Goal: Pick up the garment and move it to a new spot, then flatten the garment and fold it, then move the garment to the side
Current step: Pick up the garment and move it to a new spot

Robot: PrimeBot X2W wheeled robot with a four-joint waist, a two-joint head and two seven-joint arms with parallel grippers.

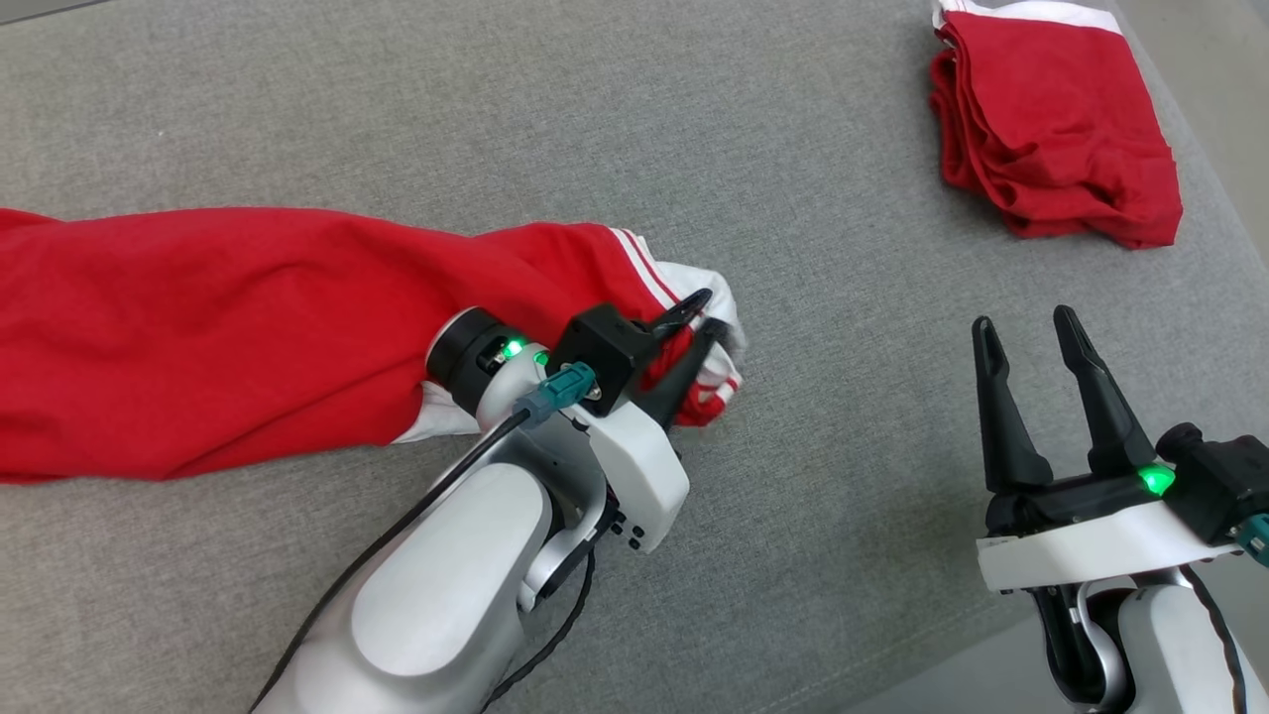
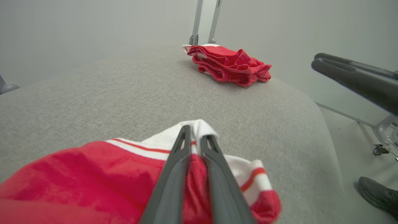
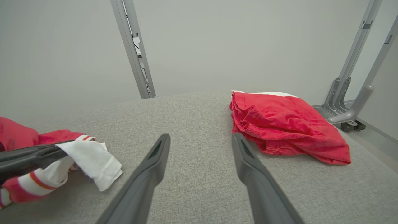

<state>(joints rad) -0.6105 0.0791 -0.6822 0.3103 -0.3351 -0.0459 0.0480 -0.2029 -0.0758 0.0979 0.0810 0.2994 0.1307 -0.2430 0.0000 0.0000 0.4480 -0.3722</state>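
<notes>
- Head view: the left gripper (image 1: 709, 312) is nearly closed, its two dark fingers pinching the white, red-striped end of the red garment (image 1: 198, 327).
- The red garment lies stretched across the left half of the grey fabric surface (image 1: 793, 198). It is plain red and softly creased, narrowing toward the gripped end, where thin white stripes run beside a bunched white band.
- The right gripper (image 1: 1024, 322) hovers at the lower right with its fingers spread wide and nothing between them, well apart from the garment.
- A folded red bundle (image 1: 1051, 129) with a white edge lies at the far right corner of the surface.
- Left wrist view: the left gripper (image 2: 196, 132) has only a narrow gap between its fingers. Red cloth fills that gap, and the white band with a red stripe shows at the tips.
- The folded red bundle (image 2: 230, 65) sits beyond it, and the right gripper's fingers (image 2: 357, 74) reach in from the right edge.
- A dark shoe (image 2: 376, 194) stands on the floor at the lower right.
- Right wrist view: the right gripper (image 3: 200, 137) is wide open over bare grey fabric.
- At the left, the left gripper's fingers (image 3: 28, 157) clamp the garment's white and striped end (image 3: 90, 161), which hangs in loose folds.
- The folded red bundle (image 3: 286, 124) lies to the right, with grey metal posts (image 3: 133, 46) behind.
</notes>
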